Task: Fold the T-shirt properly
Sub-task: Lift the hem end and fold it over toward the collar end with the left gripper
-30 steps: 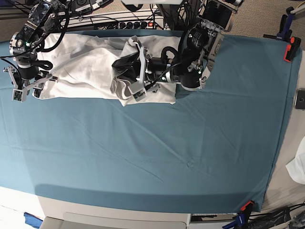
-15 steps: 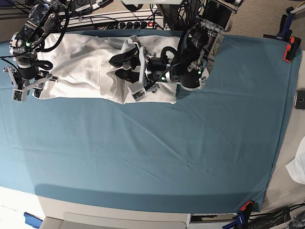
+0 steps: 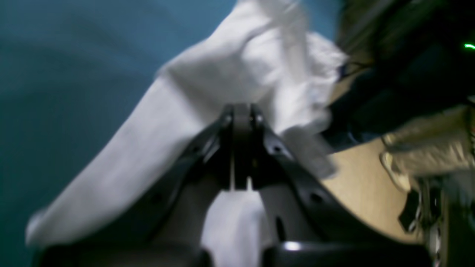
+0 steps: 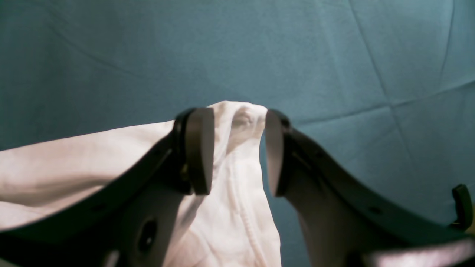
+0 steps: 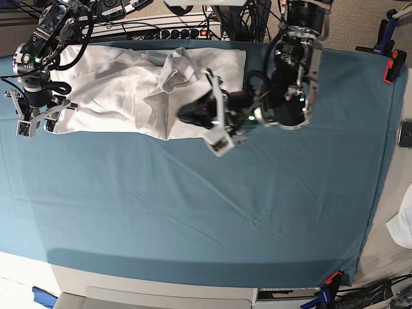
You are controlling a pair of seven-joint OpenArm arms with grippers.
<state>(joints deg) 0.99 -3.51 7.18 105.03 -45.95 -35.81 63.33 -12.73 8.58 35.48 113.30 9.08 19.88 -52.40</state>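
The white T-shirt (image 5: 109, 90) lies bunched and wrinkled along the far left part of the teal cloth (image 5: 193, 212). My left gripper (image 5: 187, 114) moves high over the shirt's right part. In the left wrist view its jaws (image 3: 241, 109) are pressed together above a raised ridge of the shirt (image 3: 237, 55). My right gripper (image 5: 38, 121) is at the shirt's near left corner. In the right wrist view it (image 4: 237, 115) is open, with a hemmed fold of the shirt (image 4: 230, 207) lying loose between the jaws.
A power strip (image 5: 174, 32) and cables run behind the table's back edge. Orange clamps (image 5: 391, 67) hold the teal cloth at the right. A phone (image 5: 405, 134) and a small white cloth scrap (image 5: 402, 225) lie at the right edge.
My left arm has swung right and toward the front, and its gripper moved from the shirt's middle to its lower right part. The right arm has not moved.
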